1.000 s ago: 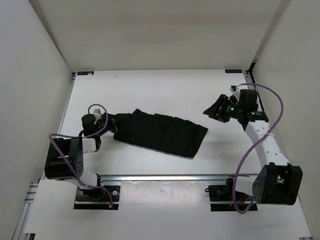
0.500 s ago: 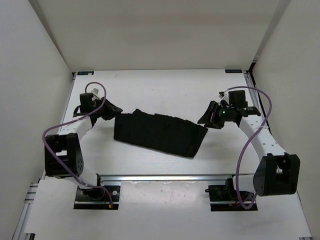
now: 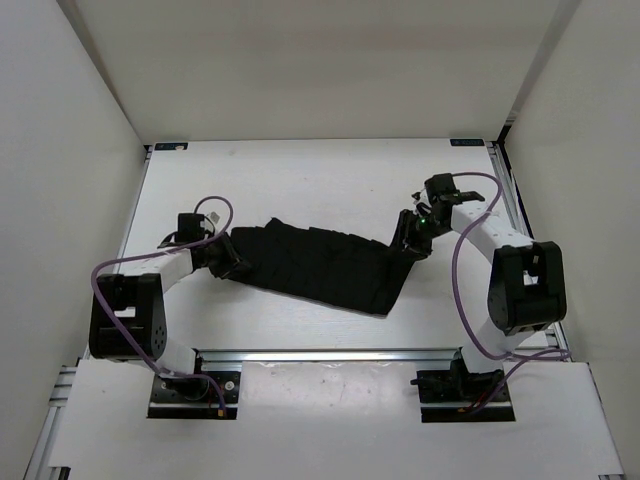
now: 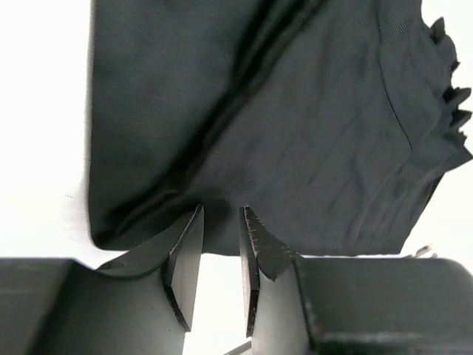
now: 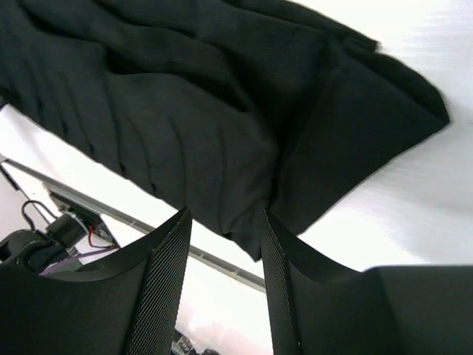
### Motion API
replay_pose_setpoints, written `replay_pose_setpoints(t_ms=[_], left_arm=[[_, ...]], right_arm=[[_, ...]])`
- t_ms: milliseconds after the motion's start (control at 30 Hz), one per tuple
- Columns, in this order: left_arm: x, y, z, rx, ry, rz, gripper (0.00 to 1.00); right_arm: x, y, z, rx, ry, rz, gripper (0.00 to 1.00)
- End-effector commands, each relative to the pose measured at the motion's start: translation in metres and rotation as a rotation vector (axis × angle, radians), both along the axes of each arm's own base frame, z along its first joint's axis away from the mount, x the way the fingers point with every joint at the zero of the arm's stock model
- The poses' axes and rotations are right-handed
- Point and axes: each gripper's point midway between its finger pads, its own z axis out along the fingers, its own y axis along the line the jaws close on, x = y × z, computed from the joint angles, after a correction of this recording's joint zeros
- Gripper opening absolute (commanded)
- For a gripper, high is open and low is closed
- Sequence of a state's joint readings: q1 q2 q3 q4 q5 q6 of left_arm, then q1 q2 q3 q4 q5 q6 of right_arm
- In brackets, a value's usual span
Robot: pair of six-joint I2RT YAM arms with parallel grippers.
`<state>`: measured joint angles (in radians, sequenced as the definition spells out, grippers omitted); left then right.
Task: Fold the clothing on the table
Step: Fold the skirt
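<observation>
The clothing [image 3: 320, 265], a black pleated garment, lies in a long band across the middle of the white table [image 3: 300, 180]. My left gripper [image 3: 232, 266] is at its left end. In the left wrist view, the left gripper [image 4: 221, 214] is open by a narrow gap, with its tips at the edge of the clothing [image 4: 295, 126] and bare table showing between the fingers. My right gripper [image 3: 405, 238] is at the clothing's far right corner. In the right wrist view, the right gripper [image 5: 226, 216] is partly open and a corner of the clothing [image 5: 222, 148] lies between its tips.
A metal rail [image 3: 330, 352] runs along the near edge of the table in front of both arm bases. White walls close in the table on the left, back and right. Purple cables loop off both arms.
The left gripper swung from the table behind the garment's left end down to its left edge. The right gripper moved left onto the garment's right corner.
</observation>
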<state>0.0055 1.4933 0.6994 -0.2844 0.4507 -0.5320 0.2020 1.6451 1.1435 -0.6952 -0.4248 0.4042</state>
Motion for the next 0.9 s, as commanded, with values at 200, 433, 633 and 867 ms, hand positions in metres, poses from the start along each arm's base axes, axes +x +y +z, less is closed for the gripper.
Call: replay_pose_setpoints(t_ms=[200,433,633,867], left_arm=[[0.032,-0.004,0.062,-0.066,-0.184,-0.038,0.37],[0.039,0.011,0.062,0.063,-0.201,-0.065,0.43],[0.032,0.018,0.043,0.141,-0.178,-0.089,0.45],[0.032,0.018,0.03,0.138,-0.166,-0.091,0.46]], right_arm=[[0.0,-0.016,-0.005,-0.067,0.029,-0.004,0.47],[-0.01,-0.027,-0.019,-0.12,0.099,-0.029,0.48],[-0.006,-0.028,-0.015,-0.117,0.082,-0.032,0.48],[-0.007,-0.028,-0.012,-0.112,0.082,-0.029,0.48]])
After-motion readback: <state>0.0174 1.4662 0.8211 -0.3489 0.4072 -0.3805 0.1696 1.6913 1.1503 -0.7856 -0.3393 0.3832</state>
